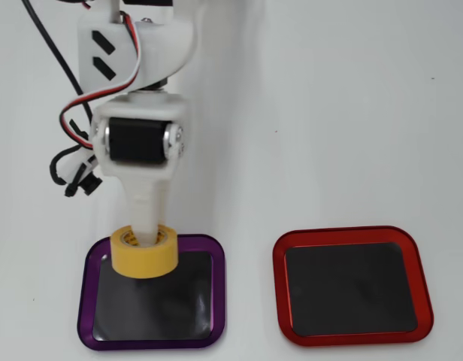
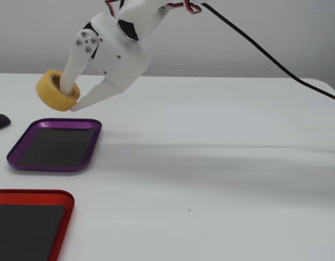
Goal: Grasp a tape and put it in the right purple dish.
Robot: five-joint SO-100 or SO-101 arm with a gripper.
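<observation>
Two fingers of the gripper [image 2: 67, 100] clamp the tape [image 2: 56, 91], one through its core and one outside, holding it tilted in the air above the purple dish [image 1: 216, 289]. Releasing well probably means lowering toward the black mat's middle first, then opening. Print on the core is too small to read.
</observation>
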